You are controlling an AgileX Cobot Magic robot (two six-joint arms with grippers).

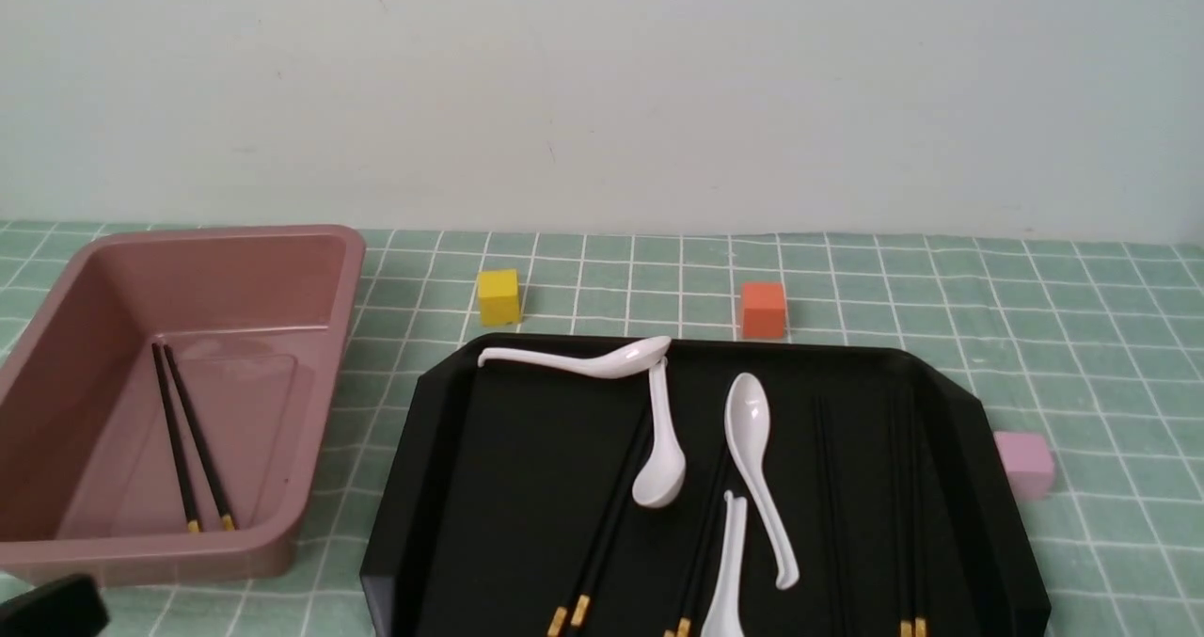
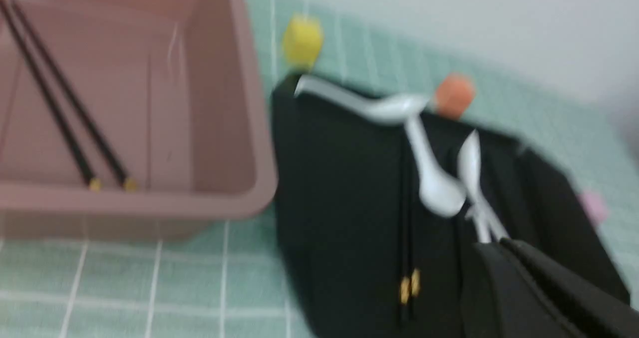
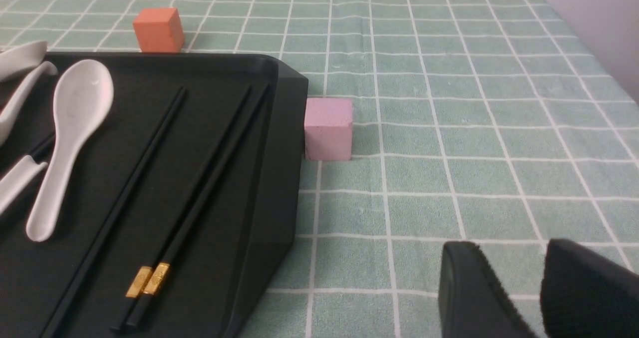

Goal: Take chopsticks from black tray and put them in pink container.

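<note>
The empty, closed left end effector [image 2: 501, 248] should open above the black tray [image 1: 390, 505], straddling paired chopsticks [image 1: 613, 524] squarely; the right end effector [image 3: 504, 248] stands parted, empty.

- pink container [image 1: 324, 411]: plastic look, smooth, soft sheen on rolled rim and walls
- black tray [image 1: 527, 486]: smooth, dark, low sheen inside
- soup spoons [image 1: 750, 421]: white, glossy, smooth, bright highlights on bowls; plastic or ceramic, can't tell
- chopsticks [image 3: 199, 198]: black, smooth, mostly matt sticks; gold bands shiny, metallic look
- surface [image 3: 424, 178]: covered in green cloth, white grid lines, woven look, slightly wrinkled, matt
- yellow cube [image 1: 499, 297]: matt, material unclear
- orange cube [image 3: 159, 30]: matt, smooth faces
- pink cube [image 3: 328, 128]: matt, smooth faces, material unclear
- wall [image 1: 602, 91]: pale, matt, mostly smooth, few small marks
- right hand [image 3: 519, 283]: dark, matt, blurred
</note>
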